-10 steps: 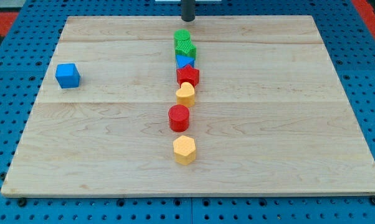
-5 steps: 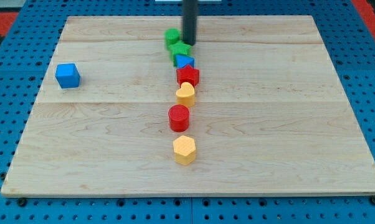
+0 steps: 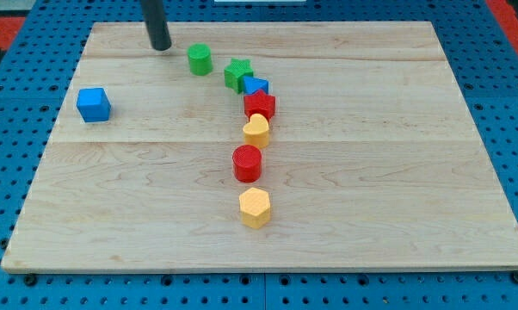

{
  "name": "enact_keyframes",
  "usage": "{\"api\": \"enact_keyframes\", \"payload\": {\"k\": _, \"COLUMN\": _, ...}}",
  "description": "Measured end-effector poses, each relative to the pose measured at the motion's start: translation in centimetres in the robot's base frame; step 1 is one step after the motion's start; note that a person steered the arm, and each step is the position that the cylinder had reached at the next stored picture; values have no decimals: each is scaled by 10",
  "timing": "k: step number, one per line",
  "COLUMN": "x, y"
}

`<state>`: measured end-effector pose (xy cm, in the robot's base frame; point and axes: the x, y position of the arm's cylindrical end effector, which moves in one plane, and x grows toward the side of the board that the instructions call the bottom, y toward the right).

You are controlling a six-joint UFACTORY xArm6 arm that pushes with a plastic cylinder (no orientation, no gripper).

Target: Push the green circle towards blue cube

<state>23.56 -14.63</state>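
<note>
The green circle (image 3: 200,59) stands near the view's top, left of centre, on the wooden board (image 3: 397,172). The blue cube (image 3: 94,104) sits at the view's left. My tip (image 3: 160,46) is up and to the left of the green circle, with a small gap between them, and above and to the right of the blue cube.
A column of blocks runs down the middle: a green star (image 3: 237,74), a blue triangle (image 3: 256,86), a red star-like block (image 3: 260,105), a yellow heart (image 3: 256,130), a red cylinder (image 3: 248,163), a yellow hexagon (image 3: 255,207).
My tip swept from the top centre down and then left. The green circle slid left out of the column, and the green star shifted a little left.
</note>
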Motion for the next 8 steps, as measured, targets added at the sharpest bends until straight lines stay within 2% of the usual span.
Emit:
{"api": "enact_keyframes", "payload": {"k": 1, "x": -9, "y": 12}}
{"api": "enact_keyframes", "payload": {"k": 2, "x": 11, "y": 21}}
{"api": "enact_keyframes", "payload": {"k": 3, "x": 11, "y": 93}}
{"api": "enact_keyframes", "payload": {"k": 5, "x": 88, "y": 20}}
{"api": "enact_keyframes", "payload": {"k": 7, "x": 99, "y": -22}}
{"api": "enact_keyframes", "payload": {"k": 8, "x": 85, "y": -26}}
